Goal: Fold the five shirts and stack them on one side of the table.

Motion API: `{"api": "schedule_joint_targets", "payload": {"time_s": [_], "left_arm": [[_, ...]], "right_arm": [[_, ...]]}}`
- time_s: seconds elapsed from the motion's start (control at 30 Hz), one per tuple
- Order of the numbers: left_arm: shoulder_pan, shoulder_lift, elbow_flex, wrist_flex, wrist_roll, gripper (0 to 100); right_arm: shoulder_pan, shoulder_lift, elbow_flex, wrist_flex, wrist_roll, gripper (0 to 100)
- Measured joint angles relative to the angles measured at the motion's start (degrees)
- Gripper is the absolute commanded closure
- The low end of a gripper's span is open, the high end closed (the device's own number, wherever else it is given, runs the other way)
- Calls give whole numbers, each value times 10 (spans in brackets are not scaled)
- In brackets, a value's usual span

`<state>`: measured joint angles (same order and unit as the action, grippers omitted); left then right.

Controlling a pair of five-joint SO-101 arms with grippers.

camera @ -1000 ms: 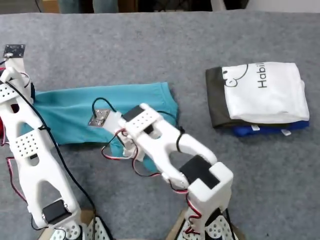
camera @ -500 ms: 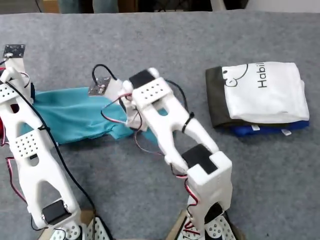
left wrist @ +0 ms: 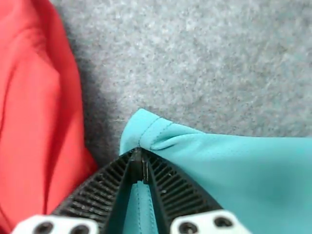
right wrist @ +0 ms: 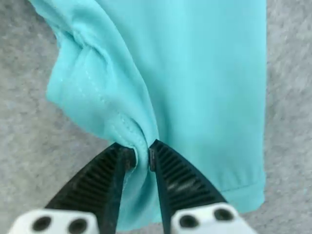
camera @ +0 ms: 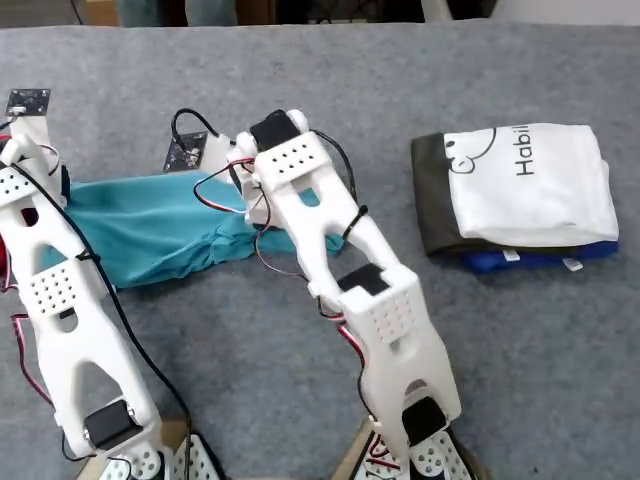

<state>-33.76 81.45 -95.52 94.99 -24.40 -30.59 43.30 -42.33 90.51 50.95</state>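
High view: right arm [camera: 330, 250] lies across teal shirt [camera: 140, 225], covering its right end & the spot where it's gripped; left arm [camera: 60, 300] hides the shirt's left edge. White shirt [camera: 530, 185] atop the stack covers most of a dark shirt [camera: 430, 200] & a blue shirt [camera: 520, 262]; its print is cut short at the fold. Left wrist view: red cloth [left wrist: 34, 112] runs off frame, garment type unclear.
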Motion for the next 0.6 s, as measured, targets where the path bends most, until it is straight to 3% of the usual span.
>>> {"api": "schedule_joint_targets", "payload": {"time_s": [0.13,0.4,0.6], "left_arm": [[0,0,0,0,0,968],[0,0,0,0,0,968],[0,0,0,0,0,968]], "right_arm": [[0,38,-57,0,2,954],[0,61,-95,28,2,688],[3,59,-95,32,-35,721]]}}
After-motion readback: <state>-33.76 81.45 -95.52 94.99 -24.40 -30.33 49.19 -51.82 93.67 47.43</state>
